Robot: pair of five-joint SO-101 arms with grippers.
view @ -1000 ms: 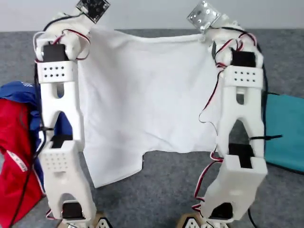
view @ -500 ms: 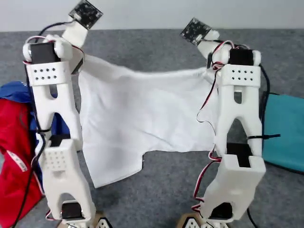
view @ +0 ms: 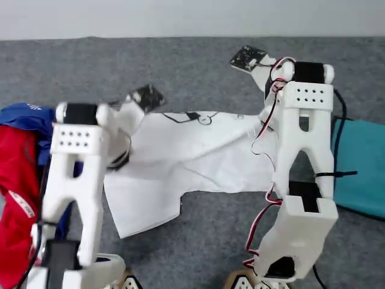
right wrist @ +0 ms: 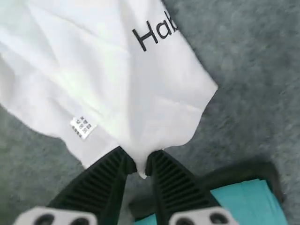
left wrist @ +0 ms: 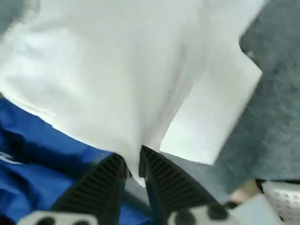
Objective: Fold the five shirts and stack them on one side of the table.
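Left gripper (left wrist: 133, 172) and right gripper (right wrist: 140, 169) each pinch an edge of the white shirt (view: 198, 156), as wrist views reveal; the high view places it mid-frame, between blue shirt (view: 24, 114) and teal shirt (view: 361, 162).

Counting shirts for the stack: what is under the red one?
A blue shirt sticks out from under the red shirt along its far edge. Whether any more shirts lie beneath cannot be seen; the red cloth covers that spot.

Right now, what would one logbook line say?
left claw: shut on white shirt | right claw: shut on white shirt | red shirt, blue shirt: heaped beside left arm | teal shirt: beside right arm
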